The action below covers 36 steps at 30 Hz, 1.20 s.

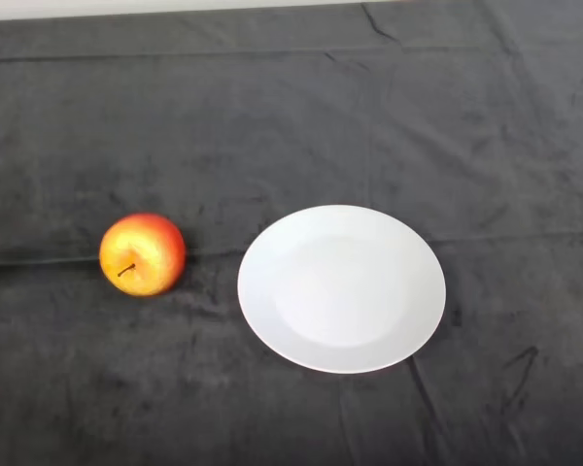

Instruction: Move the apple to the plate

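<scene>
Head view gives us the dark cloth (301,116) spread over the table, creased in places. We see the apple (142,254), red and yellow with its stem turned toward us, sitting on the cloth at the left. The white plate (272,320) lies to its right, near but not touching, with nothing on it. We cannot tell how the hand stands, since no part of it that we can make out shows.

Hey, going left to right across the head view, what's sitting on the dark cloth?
apple → plate
</scene>
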Motion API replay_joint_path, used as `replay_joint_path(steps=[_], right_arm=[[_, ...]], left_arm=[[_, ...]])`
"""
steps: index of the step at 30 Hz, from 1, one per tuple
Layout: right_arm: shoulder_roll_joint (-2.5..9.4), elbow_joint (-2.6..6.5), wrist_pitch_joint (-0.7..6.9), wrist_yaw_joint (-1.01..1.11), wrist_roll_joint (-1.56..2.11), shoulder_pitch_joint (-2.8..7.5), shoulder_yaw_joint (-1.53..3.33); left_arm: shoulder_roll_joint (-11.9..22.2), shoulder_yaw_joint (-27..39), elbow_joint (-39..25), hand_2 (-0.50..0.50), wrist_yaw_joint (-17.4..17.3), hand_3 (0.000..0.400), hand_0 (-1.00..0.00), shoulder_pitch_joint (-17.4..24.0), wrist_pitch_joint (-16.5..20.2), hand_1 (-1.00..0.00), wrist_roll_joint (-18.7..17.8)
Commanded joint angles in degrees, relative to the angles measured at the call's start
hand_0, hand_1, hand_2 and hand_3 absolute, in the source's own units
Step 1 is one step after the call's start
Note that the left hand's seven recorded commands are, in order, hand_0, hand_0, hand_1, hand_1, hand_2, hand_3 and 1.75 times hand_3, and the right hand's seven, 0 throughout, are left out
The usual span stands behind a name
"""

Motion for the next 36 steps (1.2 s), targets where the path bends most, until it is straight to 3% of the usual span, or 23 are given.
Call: replay_joint_path(steps=[1, 21, 28, 36], right_arm=[[-1.04, -1.83, -0.2, 0.78, 0.2, -2.64, 0.66], [-1.05, -1.9, -0.23, 0.78, 0.22, -2.66, 0.62], [-1.05, -1.93, -0.24, 0.79, 0.22, -2.67, 0.6], [-1.06, -1.95, -0.25, 0.79, 0.23, -2.69, 0.6]], left_arm=[[-0.46, -2.06, -3.8, 0.0, -0.61, 0.0, 0.0, 1.11, 1.08, 0.0, 1.14], [-8.27, -9.49, -27.53, 0.0, -3.06, 0.0, 0.0, 8.7, 12.85, 0.0, 2.21], [-9.2, -11.98, -31.5, 0.0, -5.0, 0.0, 0.0, 10.35, 15.18, 0.0, 1.54], [-9.58, -14.27, -31.8, 0.0, -6.5, 0.0, 0.0, 10.88, 16.02, 0.0, 1.0]])
